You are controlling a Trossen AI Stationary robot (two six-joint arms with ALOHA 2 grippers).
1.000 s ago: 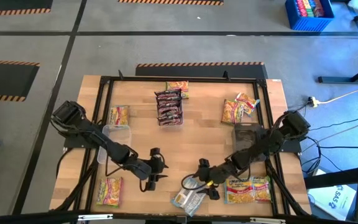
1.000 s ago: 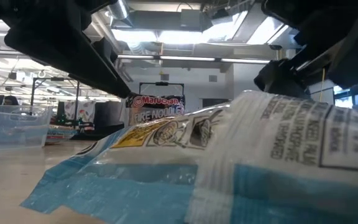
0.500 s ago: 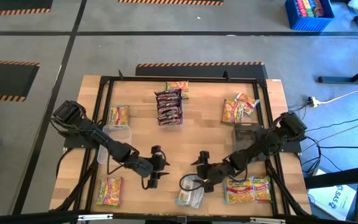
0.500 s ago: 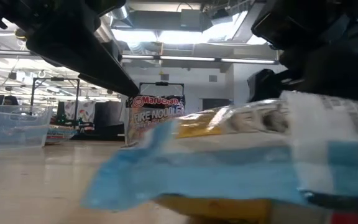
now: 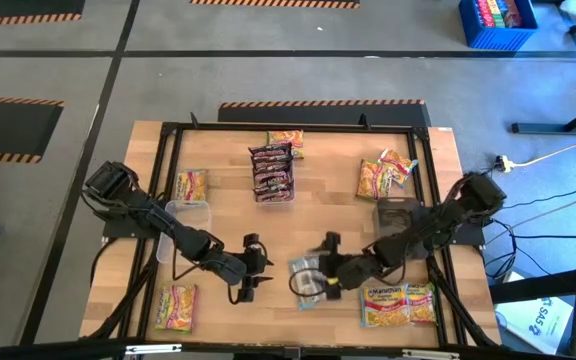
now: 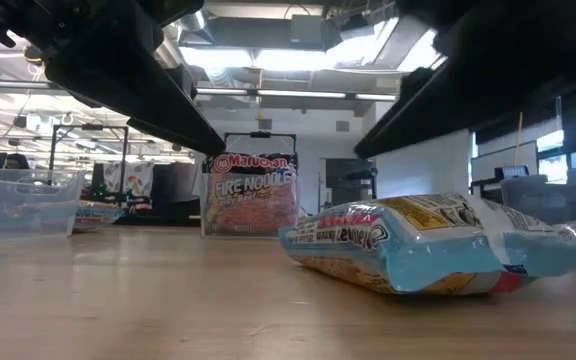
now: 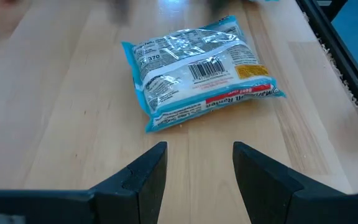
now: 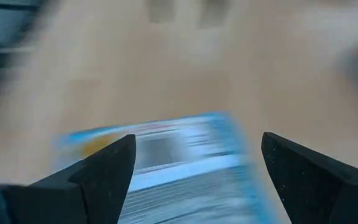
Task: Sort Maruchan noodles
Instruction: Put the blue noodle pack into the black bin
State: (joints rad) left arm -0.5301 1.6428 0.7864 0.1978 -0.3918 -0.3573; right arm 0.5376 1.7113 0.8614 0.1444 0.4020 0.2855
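Note:
One light blue Maruchan noodles packet (image 5: 307, 280) lies flat on the wooden table, label side down in the left wrist view (image 7: 197, 68), between my two grippers. My right gripper (image 5: 322, 265) stands open just right of it, and its wide-apart fingers frame the packet (image 8: 166, 155) without plainly touching it. My left gripper (image 5: 256, 268) hovers open a short way to the packet's left, pointing at it (image 7: 197, 149). The low view shows the packet (image 6: 418, 245) resting on its broad face.
Dark maroon packets stand in a clear bin (image 5: 273, 172) at the far middle. Yellow-pink packets lie far middle (image 5: 288, 140), far left (image 5: 190, 185), near left (image 5: 176, 306), far right (image 5: 383, 176) and near right (image 5: 398, 305). A clear bin sits at left (image 5: 188, 214) and a dark grey one at right (image 5: 396, 214).
The light blue packet stood tipped up close to the near edge. It has gone away from that edge toward the table's middle and now lies flat. My right gripper has risen a little, drawn toward the far edge and turned, staying open.

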